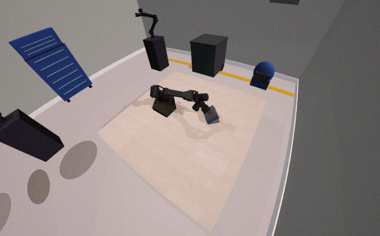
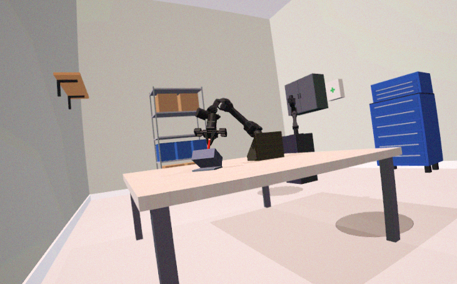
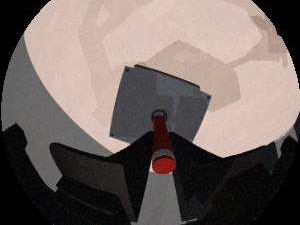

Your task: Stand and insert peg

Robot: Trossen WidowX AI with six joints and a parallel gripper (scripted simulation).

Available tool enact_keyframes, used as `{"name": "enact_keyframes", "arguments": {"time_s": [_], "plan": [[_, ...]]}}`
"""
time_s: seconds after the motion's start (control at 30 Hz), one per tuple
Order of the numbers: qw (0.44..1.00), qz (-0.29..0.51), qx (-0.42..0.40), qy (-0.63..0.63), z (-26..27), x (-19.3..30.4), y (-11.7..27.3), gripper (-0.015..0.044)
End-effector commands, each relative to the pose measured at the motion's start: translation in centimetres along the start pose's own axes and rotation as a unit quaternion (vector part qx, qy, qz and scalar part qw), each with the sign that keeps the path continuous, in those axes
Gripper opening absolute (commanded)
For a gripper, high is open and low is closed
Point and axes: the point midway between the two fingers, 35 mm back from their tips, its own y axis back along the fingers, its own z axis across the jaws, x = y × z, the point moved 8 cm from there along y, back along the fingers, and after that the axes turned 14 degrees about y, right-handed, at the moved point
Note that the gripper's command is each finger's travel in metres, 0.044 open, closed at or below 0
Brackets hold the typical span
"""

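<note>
A red peg (image 2: 208,144) (image 3: 163,165) is clamped between the fingertips of my gripper (image 1: 207,110) (image 2: 209,141) (image 3: 160,136). Its banded end, with the band looking light grey, points back toward the wrist camera. Its plain end points at the sloped grey panel (image 1: 212,118) (image 2: 205,157) (image 3: 132,106). In the wrist view the plain end overlaps the hole, whose dark rim (image 3: 159,111) shows around the peg. The peg looks roughly in line with the hole. How far the tip is inside, if at all, cannot be told. The fingers are close above the panel face.
The panel block stands on the wooden table (image 1: 167,158) (image 2: 258,172), on a thin base plate. The dark arm base (image 1: 164,107) (image 2: 269,146) stands on the table to one side of it. Cabinets, shelves and other arms stand away from the table.
</note>
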Motion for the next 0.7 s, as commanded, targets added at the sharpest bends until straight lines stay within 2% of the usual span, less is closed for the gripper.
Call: {"name": "enact_keyframes", "arguments": {"time_s": [0.0, 0.67], "plan": [[1.000, 0.003, 0.000, 0.002, -0.04, 0.08, -0.63, 0.0000], [1.000, 0.000, 0.000, 0.000, -0.05, 0.07, -0.70, 0.0000]]}}
